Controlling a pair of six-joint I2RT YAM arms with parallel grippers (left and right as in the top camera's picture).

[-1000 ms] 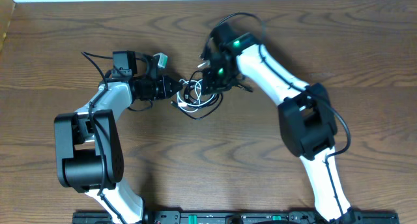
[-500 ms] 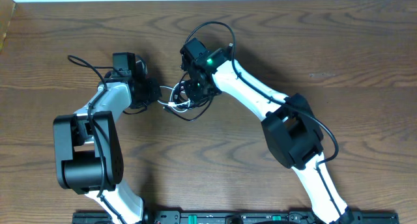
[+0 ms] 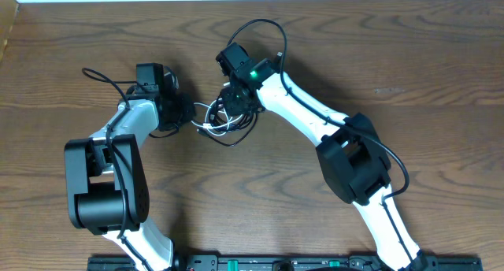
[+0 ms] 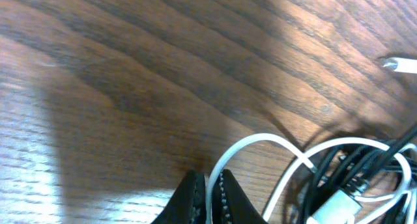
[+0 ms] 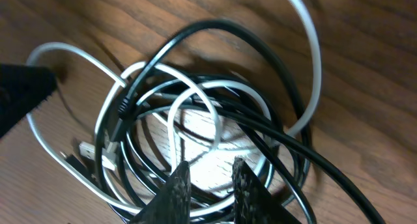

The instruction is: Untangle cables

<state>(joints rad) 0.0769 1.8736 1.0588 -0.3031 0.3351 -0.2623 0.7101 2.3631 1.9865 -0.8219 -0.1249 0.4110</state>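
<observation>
The cables lie as one tangle of white and black loops on the table between the two arms. My left gripper is at the tangle's left edge. In the left wrist view it is shut on a strand of the white cable, with black loops to the right. My right gripper hangs over the tangle's upper right. Its fingers stand apart over the coil, with white and black strands crossing between them near the base. A white loop arcs out to the right.
The wooden table stretches around the tangle. A white plug end lies apart from the coil. The left gripper's dark tip shows at the left edge of the right wrist view. Thick black arm wires loop above the right wrist.
Both grippers and the tangle have shifted left across the table. The right arm swung left and stands over the coil; its fingers have narrowed a little.
</observation>
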